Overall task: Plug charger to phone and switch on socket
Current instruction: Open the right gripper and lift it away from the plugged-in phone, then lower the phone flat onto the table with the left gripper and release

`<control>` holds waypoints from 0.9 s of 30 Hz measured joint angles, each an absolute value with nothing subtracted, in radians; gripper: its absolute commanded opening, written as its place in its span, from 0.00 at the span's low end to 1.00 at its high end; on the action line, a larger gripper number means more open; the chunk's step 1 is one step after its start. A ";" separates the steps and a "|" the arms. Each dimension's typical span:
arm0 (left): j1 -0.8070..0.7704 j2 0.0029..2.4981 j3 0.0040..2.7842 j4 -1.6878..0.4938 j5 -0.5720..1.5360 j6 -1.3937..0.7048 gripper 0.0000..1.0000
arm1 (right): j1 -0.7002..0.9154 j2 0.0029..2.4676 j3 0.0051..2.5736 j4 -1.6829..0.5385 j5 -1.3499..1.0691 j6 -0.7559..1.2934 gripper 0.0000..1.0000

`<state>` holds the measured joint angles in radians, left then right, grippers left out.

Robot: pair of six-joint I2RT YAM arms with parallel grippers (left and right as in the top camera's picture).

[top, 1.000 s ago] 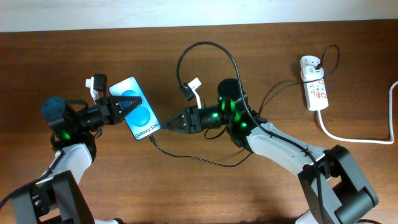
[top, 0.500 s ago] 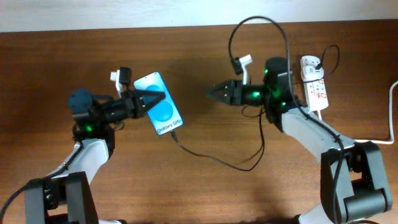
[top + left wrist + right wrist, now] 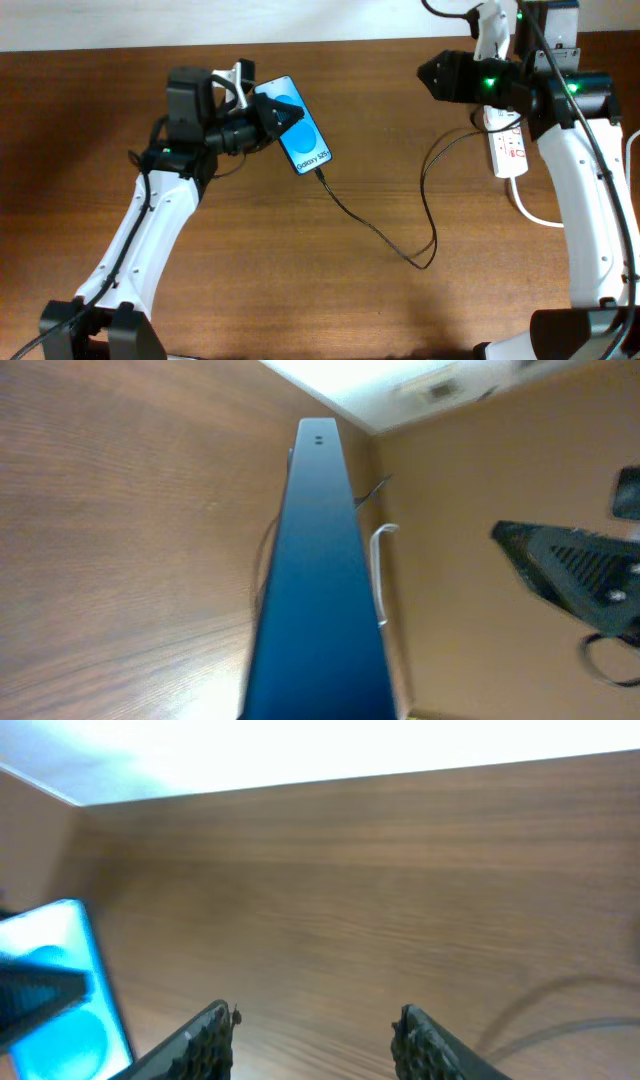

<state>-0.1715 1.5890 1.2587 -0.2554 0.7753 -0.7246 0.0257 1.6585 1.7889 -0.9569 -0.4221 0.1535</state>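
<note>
Left gripper pinching phone, charger trailing from its lower end; right gripper spread, empty, near socket.

phone blue screen | charger black | socket white, red marks | table brown woodgrain

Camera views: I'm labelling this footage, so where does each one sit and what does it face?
Overhead: above the table, looking down on the left claw, the right claw, the phone, the charger and the socket.
Left wrist: on the left claw, sighting along the gripped phone's edge; its own fingers are not discernible.
Right wrist: behind the open right claw, facing across the table; its fingertips show at the bottom.
Shared: both wrist views show the phone.
</note>
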 measured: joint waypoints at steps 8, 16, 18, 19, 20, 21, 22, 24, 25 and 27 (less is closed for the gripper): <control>-0.178 1.817 1.274 -0.347 0.770 -0.475 0.00 | 0.054 1.660 1.780 -1.293 -0.332 0.119 0.66; -0.174 2.053 1.274 -0.341 0.782 -0.365 0.01 | 0.235 1.660 1.663 -1.391 -0.265 0.109 0.72; -0.169 2.054 1.276 -0.382 0.731 -0.332 0.03 | 0.251 1.662 1.592 -1.365 -0.241 0.109 0.76; -0.169 2.054 1.276 -0.390 0.722 -0.320 0.03 | 0.251 1.662 1.564 -1.337 -0.234 0.108 0.77; -0.169 2.054 1.276 -0.397 0.710 -0.305 0.04 | 0.250 1.662 1.538 -1.322 -0.229 0.108 0.77; -0.169 2.054 1.277 -0.414 0.690 -0.297 0.05 | 0.250 1.662 1.502 -1.309 -0.224 0.108 0.80; -0.169 2.054 1.282 -0.431 0.677 -0.295 0.06 | 0.250 1.662 1.494 -1.307 -0.222 0.108 0.81; -0.169 2.054 1.289 -0.450 0.660 -0.295 0.06 | 0.250 1.662 1.488 -1.296 -0.221 0.108 0.82; -0.169 2.054 1.290 -0.453 0.658 -0.295 0.10 | 0.250 1.662 1.487 -1.290 -0.220 0.109 0.83; -0.169 2.054 1.292 -0.456 0.649 -0.294 0.12 | 0.250 1.662 1.486 -1.288 -0.220 0.109 0.83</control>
